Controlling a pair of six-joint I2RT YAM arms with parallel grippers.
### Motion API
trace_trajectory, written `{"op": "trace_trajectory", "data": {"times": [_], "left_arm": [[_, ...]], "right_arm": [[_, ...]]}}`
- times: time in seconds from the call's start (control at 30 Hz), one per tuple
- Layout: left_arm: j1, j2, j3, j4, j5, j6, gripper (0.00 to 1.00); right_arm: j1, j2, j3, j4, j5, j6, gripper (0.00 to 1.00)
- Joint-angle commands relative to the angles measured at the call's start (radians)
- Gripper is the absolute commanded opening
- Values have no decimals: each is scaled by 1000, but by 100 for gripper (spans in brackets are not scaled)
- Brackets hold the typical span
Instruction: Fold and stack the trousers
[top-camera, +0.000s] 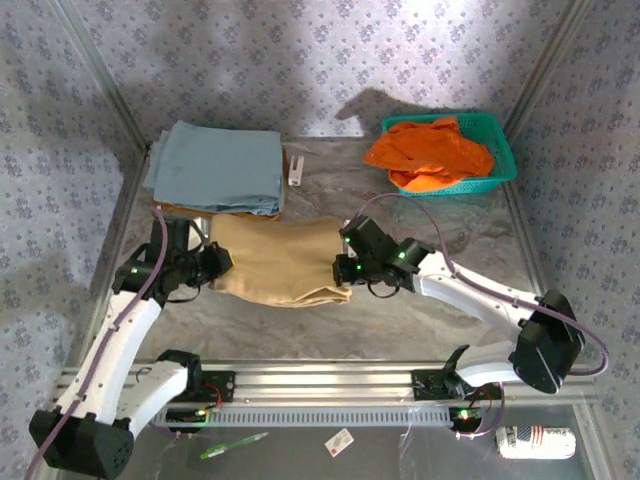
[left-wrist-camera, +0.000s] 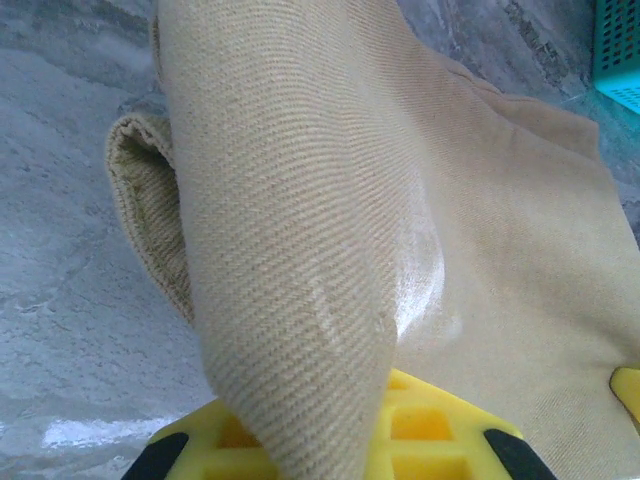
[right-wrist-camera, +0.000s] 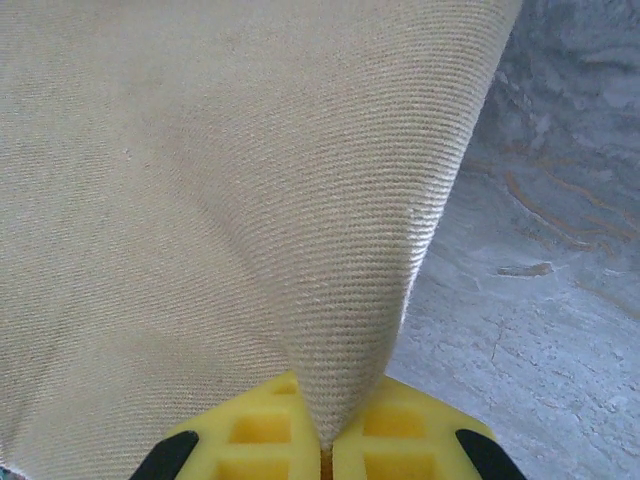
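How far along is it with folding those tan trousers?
Done: the trousers are folded into a compact rectangle. In hand: the left gripper and right gripper each pinch an end of it. Still to do, probably: stacking it on the folded blue cloth.

The trousers (top-camera: 280, 260) were plain tan with a fine diagonal weave. Behind them to the left lay a light blue cloth (top-camera: 218, 165); behind them to the right, an orange garment (top-camera: 430, 152) in a teal basket (top-camera: 503, 150). The tabletop (top-camera: 400, 310) was marbled grey. The left tool (left-wrist-camera: 340, 440) and right tool (right-wrist-camera: 325, 445) were yellow, trimmed black.
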Motion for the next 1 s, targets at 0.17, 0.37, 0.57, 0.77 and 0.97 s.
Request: {"op": "trace_trajectory", "data": {"times": [0.17, 0.37, 0.57, 0.77, 0.97], "left_arm": [[3, 11, 191, -39, -176, 96, 0], [25, 157, 343, -6, -246, 175, 0], [74, 289, 490, 72, -308, 234, 0], [139, 448, 619, 132, -340, 295, 0], [225, 589, 676, 263, -333, 298, 0]], "right_arm": [[28, 4, 185, -102, 129, 27, 0], [15, 93, 334, -99, 164, -5, 0], [-38, 231, 492, -67, 152, -63, 0], [-121, 415, 692, -18, 77, -107, 0], [-181, 633, 925, -34, 8, -142, 0]]}}
